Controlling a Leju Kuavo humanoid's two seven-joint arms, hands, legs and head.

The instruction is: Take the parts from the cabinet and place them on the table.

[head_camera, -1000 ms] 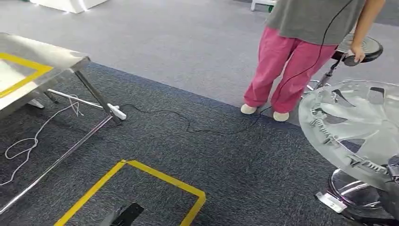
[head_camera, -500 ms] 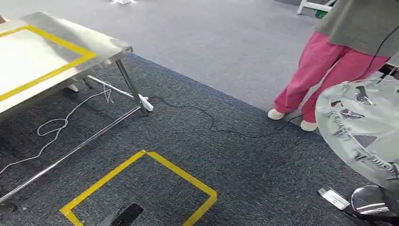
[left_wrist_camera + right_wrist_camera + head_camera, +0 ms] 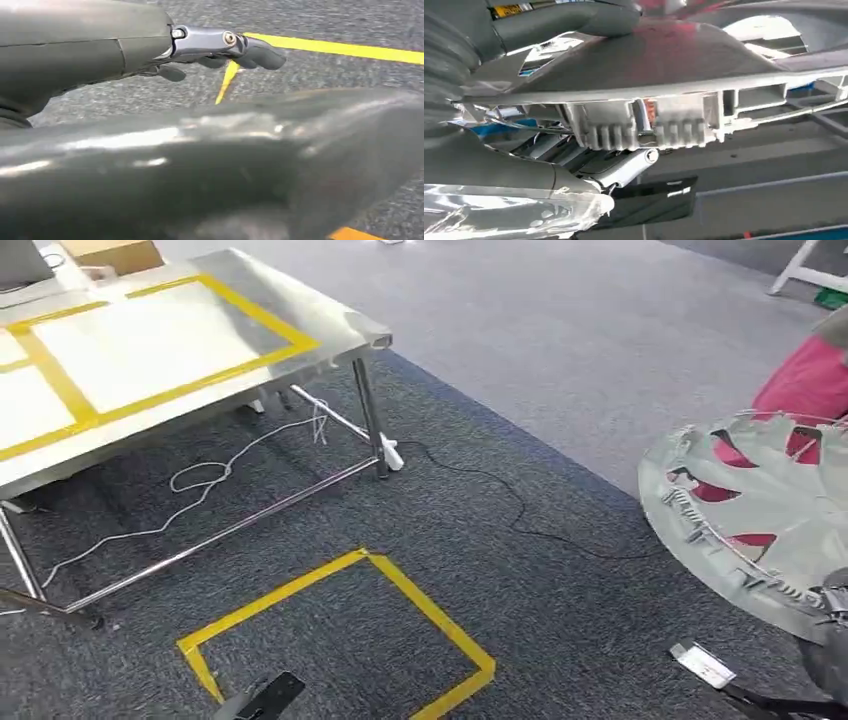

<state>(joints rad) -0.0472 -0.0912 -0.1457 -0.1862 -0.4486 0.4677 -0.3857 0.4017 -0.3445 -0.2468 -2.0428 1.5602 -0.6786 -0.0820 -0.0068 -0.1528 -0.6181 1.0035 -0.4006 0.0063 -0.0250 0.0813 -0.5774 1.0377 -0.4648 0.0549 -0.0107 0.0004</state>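
Note:
The part is a round silver wheel cover (image 3: 760,510) with cut-out openings, carried at the right edge of the head view. My right hand (image 3: 832,612) grips its near rim. In the right wrist view the cover's ribbed rim (image 3: 664,125) lies across the picture, with my right hand (image 3: 589,172) clamped under it. The steel table (image 3: 330,335), marked with yellow tape rectangles, stands at the upper left. My left hand (image 3: 220,47) hangs over the carpet with its fingers loosely extended and holds nothing; it is the dark shape (image 3: 265,695) at the bottom of the head view.
A yellow tape square (image 3: 340,640) marks the dark carpet in front of me. White and black cables (image 3: 210,480) trail under and beside the table. A person in pink trousers (image 3: 810,375) stands behind the cover at the right. A cardboard box (image 3: 110,252) sits on the table's far side.
The whole view has swung: table and floor square have slid right and come further into view, while the person has slipped toward the right edge. The cover stays in my right hand.

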